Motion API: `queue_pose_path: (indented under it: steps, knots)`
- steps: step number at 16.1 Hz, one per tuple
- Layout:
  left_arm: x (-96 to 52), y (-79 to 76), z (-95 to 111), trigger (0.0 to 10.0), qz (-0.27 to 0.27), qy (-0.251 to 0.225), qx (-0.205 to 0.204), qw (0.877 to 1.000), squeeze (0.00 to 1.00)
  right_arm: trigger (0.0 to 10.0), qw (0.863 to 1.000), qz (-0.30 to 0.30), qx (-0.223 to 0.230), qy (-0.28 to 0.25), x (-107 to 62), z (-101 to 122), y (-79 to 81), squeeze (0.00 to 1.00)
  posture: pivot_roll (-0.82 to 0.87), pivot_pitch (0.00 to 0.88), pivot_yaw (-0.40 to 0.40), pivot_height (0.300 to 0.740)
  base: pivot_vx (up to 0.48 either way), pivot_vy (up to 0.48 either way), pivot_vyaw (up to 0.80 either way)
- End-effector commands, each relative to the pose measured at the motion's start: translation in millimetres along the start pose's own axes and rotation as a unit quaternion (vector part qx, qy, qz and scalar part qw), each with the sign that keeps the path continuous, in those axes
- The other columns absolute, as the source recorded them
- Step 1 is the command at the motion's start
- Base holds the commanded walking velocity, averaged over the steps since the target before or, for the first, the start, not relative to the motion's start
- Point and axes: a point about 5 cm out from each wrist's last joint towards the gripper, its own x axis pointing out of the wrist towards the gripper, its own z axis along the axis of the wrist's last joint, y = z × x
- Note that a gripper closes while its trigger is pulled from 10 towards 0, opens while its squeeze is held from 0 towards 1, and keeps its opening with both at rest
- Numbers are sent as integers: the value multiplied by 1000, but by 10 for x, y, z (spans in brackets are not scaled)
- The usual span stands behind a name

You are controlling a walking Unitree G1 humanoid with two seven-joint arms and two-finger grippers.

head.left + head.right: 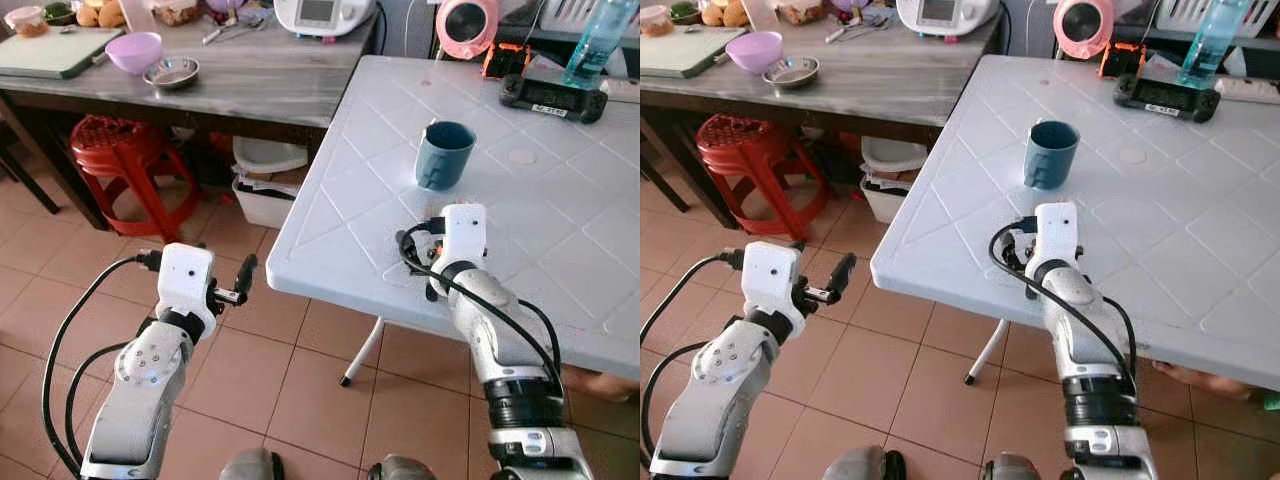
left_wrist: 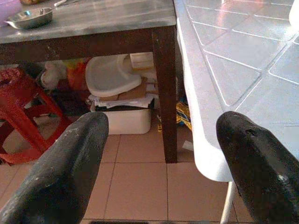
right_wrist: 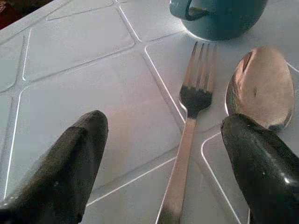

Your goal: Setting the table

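the right hand [image 3: 163, 154] is held open, empty, low over the white table [image 1: 560, 250]; a fork [image 3: 187, 135] lies between its fingers, a spoon [image 3: 259, 86] just beside, a blue mug [image 1: 444, 154] beyond. both are judged thin, stiff, slippery; the handles are best pinched. the left hand [image 2: 163, 163] is held open off the table's edge

You see the mug [image 1: 444, 153] on the white table [image 1: 560, 230]. Before it lie the fork [image 3: 187, 130] and, beside it, the spoon [image 3: 259, 86].
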Motion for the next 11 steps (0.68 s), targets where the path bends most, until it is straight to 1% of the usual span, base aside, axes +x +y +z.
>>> queue_pose_path:
  steps: [1, 2, 3, 7, 10, 11]
  knots:
    - [-28, 38, 22, 10000, 7, 0, 2, 1000, 0, 0, 1000, -1, -6, -6, 21, 45, 14, 0, 44, 64, 71, 740, 0, 0, 0]
    - [-29, 38, 19, 10000, 7, 1, 2, 1000, 0, 0, 1000, -1, -3, -3, 25, 39, 8, 0, 43, 65, 72, 740, 0, 0, 0]
    - [-29, 27, 13, 10000, 5, 2, 2, 1000, 0, 10000, 1000, -5, -4, 1, 34, 25, -13, 0, 41, 65, 73, 740, 0, 0, 0]
    - [-35, 21, 16, 10000, 2, 4, 2, 1000, 0, 10000, 1000, -5, 1, 3, 74, 39, -23, 0, 43, 68, 74, 740, 0, 0, 0]
    - [-40, 17, 14, 10000, 2, 6, 3, 1000, 0, 10000, 1000, -3, 22, 17, 104, 6, -18, 0, 48, 73, 74, 740, 0, 0, 0]
    - [-43, 17, 12, 10000, 2, 7, 2, 1000, 0, 8941, 999, -2, 30, 21, 112, -1, -31, 0, 49, 74, 73, 740, 0, 0, 0]
